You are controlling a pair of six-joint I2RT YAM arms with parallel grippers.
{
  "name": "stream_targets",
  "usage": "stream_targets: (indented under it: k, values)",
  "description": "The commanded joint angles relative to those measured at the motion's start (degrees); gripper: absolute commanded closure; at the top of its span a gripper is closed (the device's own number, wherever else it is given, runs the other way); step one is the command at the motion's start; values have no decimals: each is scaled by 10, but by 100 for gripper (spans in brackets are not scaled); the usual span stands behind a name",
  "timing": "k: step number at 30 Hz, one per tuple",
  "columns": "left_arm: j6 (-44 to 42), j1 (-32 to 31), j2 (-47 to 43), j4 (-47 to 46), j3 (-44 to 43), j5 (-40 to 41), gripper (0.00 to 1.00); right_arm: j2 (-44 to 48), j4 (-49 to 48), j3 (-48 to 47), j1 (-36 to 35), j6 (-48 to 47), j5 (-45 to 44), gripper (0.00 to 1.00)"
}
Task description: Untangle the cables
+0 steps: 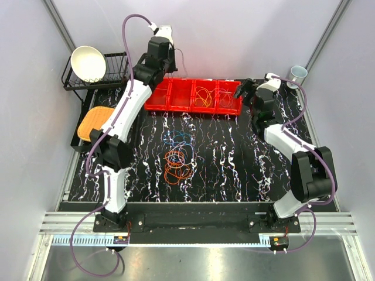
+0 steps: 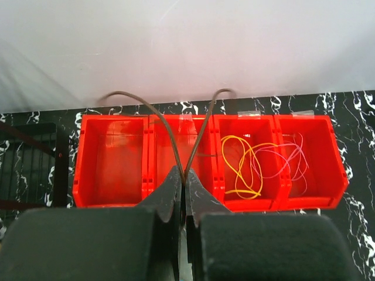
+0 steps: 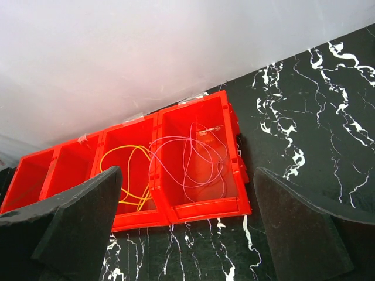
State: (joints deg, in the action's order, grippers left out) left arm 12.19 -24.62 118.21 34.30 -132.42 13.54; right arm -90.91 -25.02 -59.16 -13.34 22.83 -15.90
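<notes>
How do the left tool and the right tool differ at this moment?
The left tool is shut, the right tool wide open. The left tool pinches a dark cable; the right tool holds nothing. Both face the red bins.

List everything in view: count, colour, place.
table: 1, black marbled, underneath
bins: 4, red, row at far edge
yellow cable: 1, yellow, third bin from left
pink cable: 1, pink, rightmost bin
dark cable: 1, dark, held above bins
cable pile: 1, orange and blue mostly, table centre
rack: 1, black, far left
bowl: 1, white, in rack
pad: 1, orange, left edge
cup: 1, pale, far right
left gripper: 1, black, shut on dark cable
right gripper: 1, black, open, by rightmost bin
</notes>
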Motion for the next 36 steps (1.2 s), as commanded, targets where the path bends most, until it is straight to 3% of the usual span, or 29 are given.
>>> stream_targets:
  k: [1, 16, 36]
  values:
    - [5, 9, 15, -77, -29, -46, 100, -7, -26, -25, -1, -15, -6, 0]
    - [14, 26, 83, -144, 22, -62, 100, -33, -13, -50, -1, -16, 27, 0]
    - [32, 30, 83, -156, 110, -81, 100, -50, 2, -66, 0, -12, 39, 0]
